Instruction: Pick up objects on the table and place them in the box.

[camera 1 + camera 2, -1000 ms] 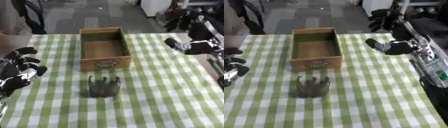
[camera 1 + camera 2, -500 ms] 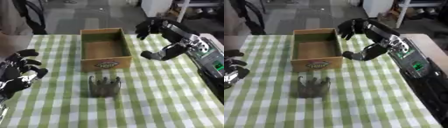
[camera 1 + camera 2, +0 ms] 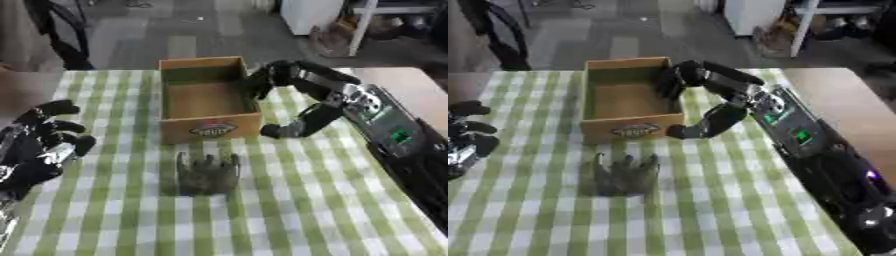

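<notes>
An open wooden box [image 3: 211, 128] with a label on its front wall stands on the green-checked table; nothing shows inside it. A dark, spiky-topped object [image 3: 207, 174] lies on the cloth just in front of the box. My right hand [image 3: 325, 98] is open beside the box's right wall, with its fingers [image 3: 269, 76] over the far right corner and its thumb [image 3: 282, 131] low by the front right corner. It holds nothing. My left hand [image 3: 38, 146] hangs open above the left edge, fingers pointing right, well away from the dark object.
The checked tablecloth [image 3: 289, 210] covers the table, and its bare wooden end [image 3: 398, 87] shows at the right. My right forearm [image 3: 798, 135] runs diagonally over the table's right side. A dark chair [image 3: 61, 35] stands beyond the far left corner.
My right hand has swung from the table's right edge leftward and down, ending against the box's right side. The left hand, box and dark object have stayed put.
</notes>
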